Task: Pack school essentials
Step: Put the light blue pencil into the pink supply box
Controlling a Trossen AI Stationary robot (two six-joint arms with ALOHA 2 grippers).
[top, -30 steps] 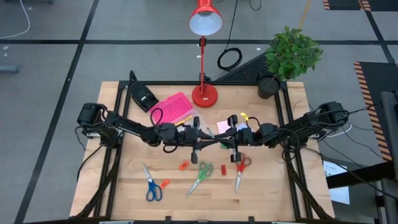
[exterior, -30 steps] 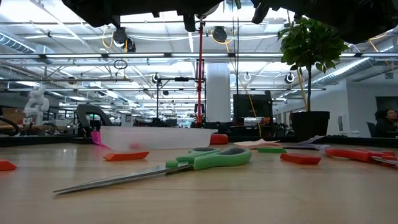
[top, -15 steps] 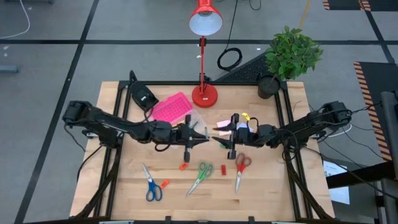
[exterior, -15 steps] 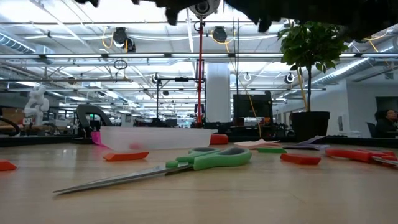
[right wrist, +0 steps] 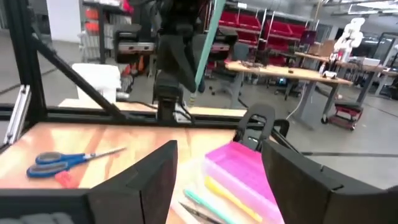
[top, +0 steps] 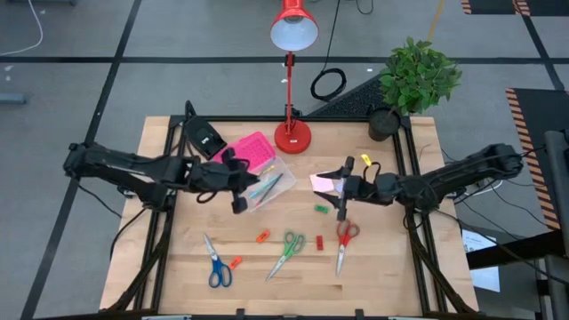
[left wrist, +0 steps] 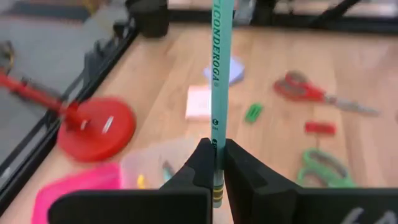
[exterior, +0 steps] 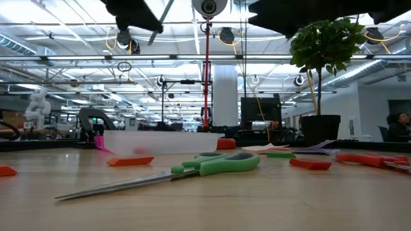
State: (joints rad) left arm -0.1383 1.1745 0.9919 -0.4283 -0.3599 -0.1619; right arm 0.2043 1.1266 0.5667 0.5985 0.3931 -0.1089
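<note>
Bare table (top: pixel 427 258) at the right edge; red lamp (top: pixel 292 133) (probably plant (top: pixel 418 76) too) blocks the back.

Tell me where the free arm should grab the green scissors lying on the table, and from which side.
Grip the green scissors from straight above, across the closed blades just below the handle loops. They lie flat and closed on the table, loops toward the lamp side, so the narrow blade shank probably suits the right gripper with its fingers open.

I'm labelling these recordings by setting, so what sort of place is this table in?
Most likely a robotics lab or open workshop. The wooden table stands on a floor marked with tape lines; behind it the low view shows an industrial ceiling with exposed ducts, and the right wrist view shows workbenches and red storage bins.
</note>
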